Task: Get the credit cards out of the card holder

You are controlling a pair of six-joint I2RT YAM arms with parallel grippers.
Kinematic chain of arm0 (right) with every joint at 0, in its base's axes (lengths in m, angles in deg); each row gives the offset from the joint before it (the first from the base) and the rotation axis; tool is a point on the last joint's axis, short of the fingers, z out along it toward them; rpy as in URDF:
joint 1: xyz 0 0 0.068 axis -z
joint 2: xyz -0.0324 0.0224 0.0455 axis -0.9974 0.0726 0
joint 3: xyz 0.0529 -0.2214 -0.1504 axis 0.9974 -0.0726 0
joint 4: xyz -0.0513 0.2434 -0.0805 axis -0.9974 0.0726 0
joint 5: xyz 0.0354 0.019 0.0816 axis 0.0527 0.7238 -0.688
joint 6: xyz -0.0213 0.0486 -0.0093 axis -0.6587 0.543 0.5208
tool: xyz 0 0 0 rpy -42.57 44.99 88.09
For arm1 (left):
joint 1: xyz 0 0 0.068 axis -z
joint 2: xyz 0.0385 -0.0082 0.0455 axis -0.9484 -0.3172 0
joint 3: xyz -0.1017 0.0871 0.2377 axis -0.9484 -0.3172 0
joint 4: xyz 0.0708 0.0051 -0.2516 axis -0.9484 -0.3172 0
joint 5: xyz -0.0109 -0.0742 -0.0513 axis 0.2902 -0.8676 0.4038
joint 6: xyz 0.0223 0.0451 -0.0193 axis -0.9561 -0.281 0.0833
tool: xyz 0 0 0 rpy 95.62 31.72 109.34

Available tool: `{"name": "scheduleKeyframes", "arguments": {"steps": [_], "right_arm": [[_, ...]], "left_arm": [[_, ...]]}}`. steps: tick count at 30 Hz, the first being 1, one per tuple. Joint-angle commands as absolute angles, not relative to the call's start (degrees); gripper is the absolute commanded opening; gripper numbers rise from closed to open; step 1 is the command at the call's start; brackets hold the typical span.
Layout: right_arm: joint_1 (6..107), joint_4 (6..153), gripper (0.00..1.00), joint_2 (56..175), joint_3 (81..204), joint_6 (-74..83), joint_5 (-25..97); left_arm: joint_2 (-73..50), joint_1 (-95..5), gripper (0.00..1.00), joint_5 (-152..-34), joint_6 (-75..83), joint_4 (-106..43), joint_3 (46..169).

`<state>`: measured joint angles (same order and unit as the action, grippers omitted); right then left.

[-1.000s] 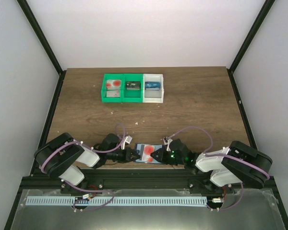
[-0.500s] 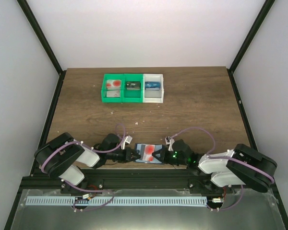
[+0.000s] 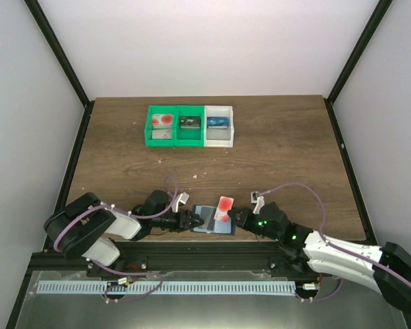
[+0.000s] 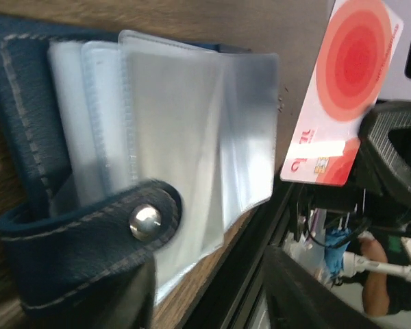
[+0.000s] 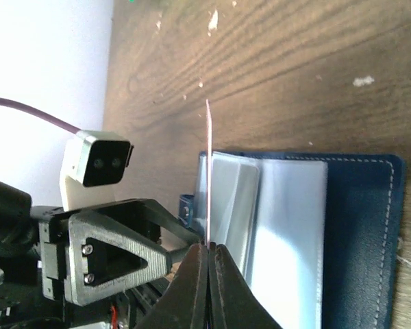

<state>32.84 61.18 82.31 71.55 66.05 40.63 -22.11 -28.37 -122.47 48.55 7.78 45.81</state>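
The dark blue card holder (image 3: 207, 222) lies open near the table's front edge, its clear sleeves (image 4: 185, 130) fanned out and its snap tab (image 4: 145, 221) showing. My right gripper (image 3: 233, 216) is shut on the lower edge of a credit card (image 3: 225, 205) with a large red circle (image 4: 349, 65), held up clear of the sleeves. In the right wrist view that card (image 5: 208, 164) is edge-on above the closed right gripper (image 5: 209, 250). My left gripper (image 3: 192, 221) sits at the holder's left end, open, with the tab beside one finger (image 4: 127, 301).
At the back stand a green bin (image 3: 149, 127) with two more red-marked cards (image 3: 163, 120) and a black item (image 3: 190, 123), and a white bin (image 3: 229, 127) with a blue item (image 3: 218, 123). The table's front edge and a black rail run just below the holder.
My right gripper has drawn the red-circle card out of the holder, up and to the right, its arm stretching out. My left gripper's jaws have opened.
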Motion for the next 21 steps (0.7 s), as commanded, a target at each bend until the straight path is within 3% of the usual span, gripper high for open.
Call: {"name": "scheduleKeyframes", "arguments": {"steps": [1,4,10,14,21], "right_arm": [[33.2,66.9,0.00,76.0,71.1,67.2,44.9],[33.2,64.8,0.00,72.9,70.8,67.7,44.3],[33.2,60.6,0.01,70.6,72.3,68.1,41.8],[33.2,55.5,0.00,73.6,73.7,68.8,37.8],[33.1,44.6,0.00,81.7,75.2,70.5,30.4]], "left_arm": [[-18.3,-28.3,0.50,-123.2,50.3,6.9,46.4],[-13.8,-28.3,0.61,-123.6,53.4,9.2,45.8],[-7.4,-28.3,0.69,-124.6,55.2,8.2,46.7],[-5.7,-28.3,0.67,-125.8,58.1,12.2,46.1],[-5.9,-28.3,0.52,-127.2,60.7,16.8,45.9]]}}
